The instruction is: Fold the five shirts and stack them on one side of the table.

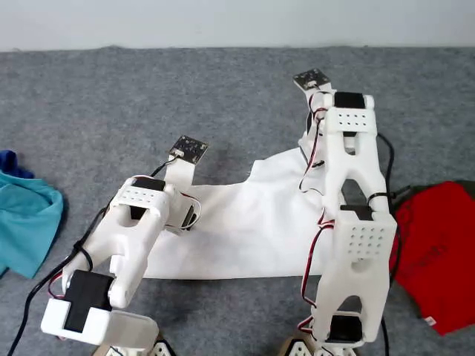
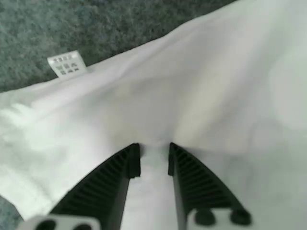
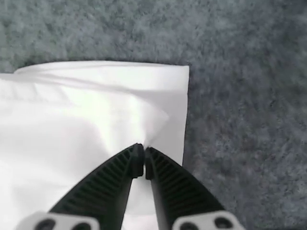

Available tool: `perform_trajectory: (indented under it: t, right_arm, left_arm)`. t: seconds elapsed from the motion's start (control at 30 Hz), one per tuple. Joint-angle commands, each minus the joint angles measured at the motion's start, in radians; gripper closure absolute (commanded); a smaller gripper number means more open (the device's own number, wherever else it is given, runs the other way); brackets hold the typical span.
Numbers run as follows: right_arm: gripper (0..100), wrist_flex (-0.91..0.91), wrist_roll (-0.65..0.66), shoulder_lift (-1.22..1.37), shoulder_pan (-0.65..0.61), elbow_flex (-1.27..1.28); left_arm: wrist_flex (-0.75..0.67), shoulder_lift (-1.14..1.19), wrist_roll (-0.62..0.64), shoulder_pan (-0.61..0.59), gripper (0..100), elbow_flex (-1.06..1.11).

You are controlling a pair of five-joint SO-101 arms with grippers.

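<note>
A white shirt (image 1: 245,230) lies spread on the grey table (image 1: 223,96) between the two arms. My left gripper (image 1: 189,216) is down on its left part, and in the left wrist view it (image 2: 153,160) is part open around a ridge of the white cloth (image 2: 192,86), near a small label (image 2: 67,64). My right gripper (image 1: 315,159) is at the shirt's far right corner. The right wrist view shows it (image 3: 144,163) shut on a pinch of the fabric (image 3: 72,120), close to the cloth's edge.
A teal shirt (image 1: 26,219) lies crumpled at the left edge with a dark blue one (image 1: 11,163) behind it. A red shirt (image 1: 438,252) lies at the right edge, with a dark green cloth (image 1: 415,191) showing from under it. Bare grey table stretches along the back.
</note>
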Motion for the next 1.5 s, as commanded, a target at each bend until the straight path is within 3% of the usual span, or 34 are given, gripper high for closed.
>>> perform_trajectory:
  t: [0.0,0.23,0.77,1.0,1.23,1.47]
  right_arm:
    - [98.9,0.033,0.012,-0.067,-0.01,-0.041]
    - [98.8,0.039,0.009,-0.102,-0.01,-0.04]
    - [98.7,-0.294,0.005,0.073,-0.079,-0.035]
    - [85.5,-0.292,-0.02,0.097,-0.047,-0.043]
    - [84.8,-0.278,-0.066,0.061,0.03,-0.041]
    - [84.7,-0.274,-0.072,0.054,0.015,-0.063]
  left_arm:
    - [-0.014,-0.017,0.011,0.0,89,0.002]
    - [-0.014,-0.017,0.011,0.0,89,0.002]
    - [-0.014,-0.017,0.011,0.0,89,0.002]
    - [-0.014,-0.017,0.011,0.0,89,0.002]
    - [-0.014,-0.017,0.011,0.0,89,0.002]
    - [-0.014,-0.017,0.011,0.0,89,0.002]
